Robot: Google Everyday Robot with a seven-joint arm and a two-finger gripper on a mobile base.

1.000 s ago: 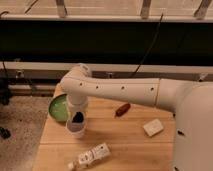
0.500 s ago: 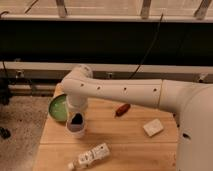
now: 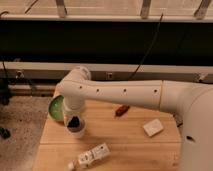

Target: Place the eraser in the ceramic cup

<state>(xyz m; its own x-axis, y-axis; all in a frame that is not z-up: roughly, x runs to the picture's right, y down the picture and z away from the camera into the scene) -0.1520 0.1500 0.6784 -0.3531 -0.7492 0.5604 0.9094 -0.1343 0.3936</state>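
Jaws' state unclear; gripper (image 3: 74, 121) unmoved since 0.5 s ago, over ceramic cup (image 3: 76, 130).

No writing, label, brand, number or sign can be read anywhere, neither on the white arm whose pincer (image 3: 74, 121) hangs right over the ceramic cup (image 3: 76, 130), nor on the things lying on the wooden desk (image 3: 125, 142).
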